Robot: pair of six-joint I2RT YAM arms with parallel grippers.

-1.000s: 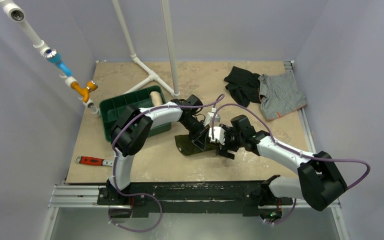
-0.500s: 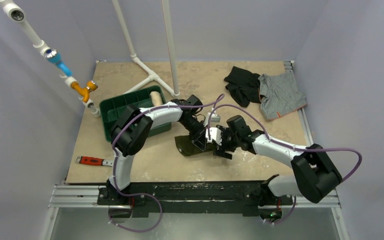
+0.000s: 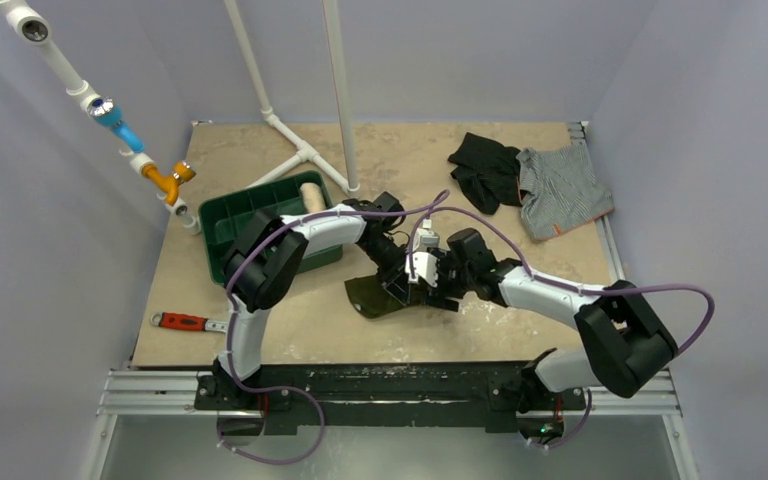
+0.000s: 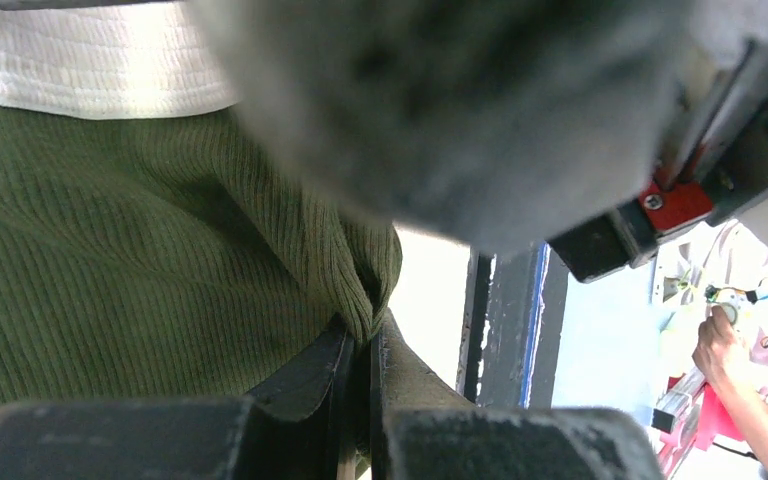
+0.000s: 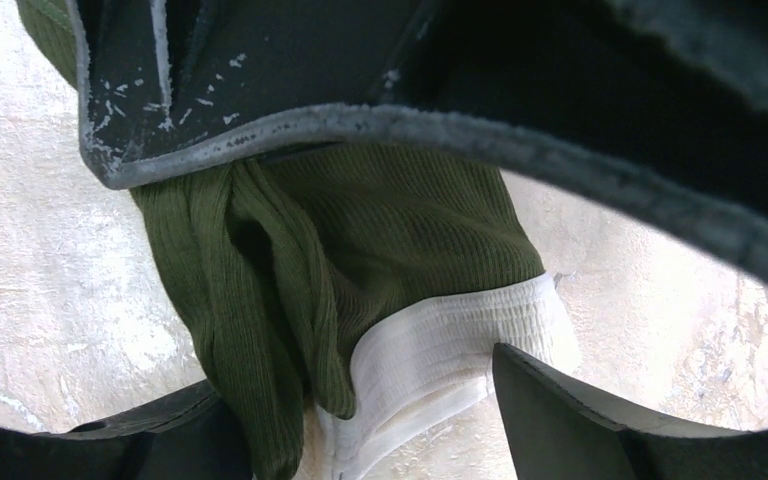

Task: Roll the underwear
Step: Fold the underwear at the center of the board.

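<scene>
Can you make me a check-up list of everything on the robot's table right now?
Surface: beige table, mottled; nothing spilled that I can see.
Job's things: the underwear, olive with a pale waistband, bunched between the two arms, not yet a neat roll.
Clutter: green bin holding a cream roll; red-handled wrench; black garment and grey striped garment at the far right.
Grippers: left gripper shut on a fold of the underwear; right gripper open, fingers either side of the waistband end.
Cables: purple cables loop along both arms.
Surroundings: pale walls; white pipe frame.
</scene>
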